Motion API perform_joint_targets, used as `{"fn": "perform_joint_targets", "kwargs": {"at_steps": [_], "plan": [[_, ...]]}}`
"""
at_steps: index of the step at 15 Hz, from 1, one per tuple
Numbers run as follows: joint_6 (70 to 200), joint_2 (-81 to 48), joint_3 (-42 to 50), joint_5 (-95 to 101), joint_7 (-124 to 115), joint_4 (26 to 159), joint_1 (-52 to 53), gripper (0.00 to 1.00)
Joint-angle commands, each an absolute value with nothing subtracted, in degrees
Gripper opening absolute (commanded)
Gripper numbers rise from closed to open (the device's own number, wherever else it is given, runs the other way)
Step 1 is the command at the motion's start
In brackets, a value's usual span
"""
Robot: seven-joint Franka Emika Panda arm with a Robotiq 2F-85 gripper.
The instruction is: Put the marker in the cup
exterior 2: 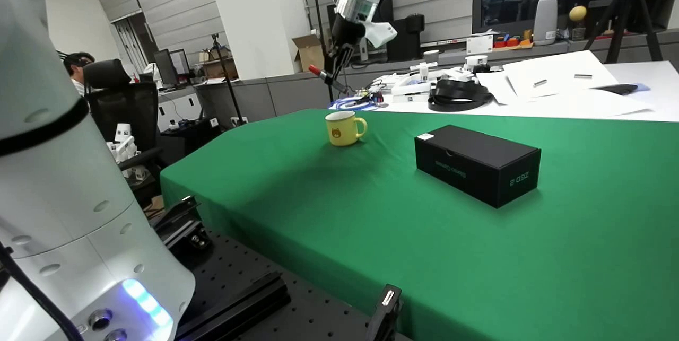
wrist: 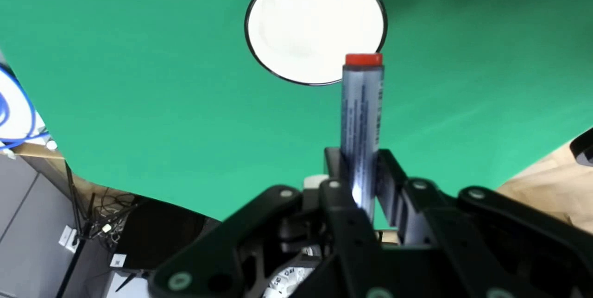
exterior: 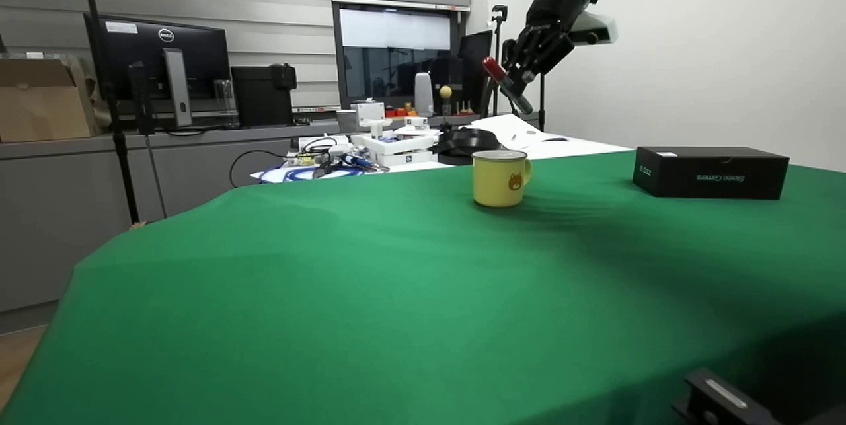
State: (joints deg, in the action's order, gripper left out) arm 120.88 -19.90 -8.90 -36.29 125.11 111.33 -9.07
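Observation:
The cup, a small yellow mug with a brown bear mark, stands upright on the green cloth in both exterior views point(exterior: 492, 184) point(exterior 2: 342, 131). Its white inside shows in the wrist view point(wrist: 315, 24). My gripper point(exterior: 512, 78) is shut on the marker point(exterior: 494, 69), well above the cup's height in both exterior views point(exterior 2: 331, 71). The marker is tilted, its red cap up and its grey body down point(exterior 2: 315, 70). In the wrist view the fingertips point(wrist: 361, 163) grip its grey body point(wrist: 362, 112), and its red-tipped end overlaps the mug's near rim.
A black box point(exterior: 710, 174) lies on the green cloth point(exterior: 330, 279), also seen in an exterior view point(exterior 2: 477, 166). A white table point(exterior 2: 610, 102) with cables, papers and white parts stands behind. Black clamps point(exterior 2: 384, 309) sit at the cloth's edge by the robot base point(exterior 2: 95, 213).

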Motion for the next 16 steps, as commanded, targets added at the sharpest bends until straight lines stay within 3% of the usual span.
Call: {"fn": "perform_joint_targets", "kwargs": {"at_steps": [1,4,5,16], "plan": [[114.68,-22.31,-7.63,-38.89,127.35,107.08,-9.45,0.05],[112.04,-23.07,-6.08,-37.79,124.20,106.07,-8.71,0.05],[114.50,-21.96,-6.23,-38.28,126.21,108.43,-8.30,0.21],[113.51,-22.58,-5.81,-38.22,126.08,107.82,-8.34,0.21]]}}
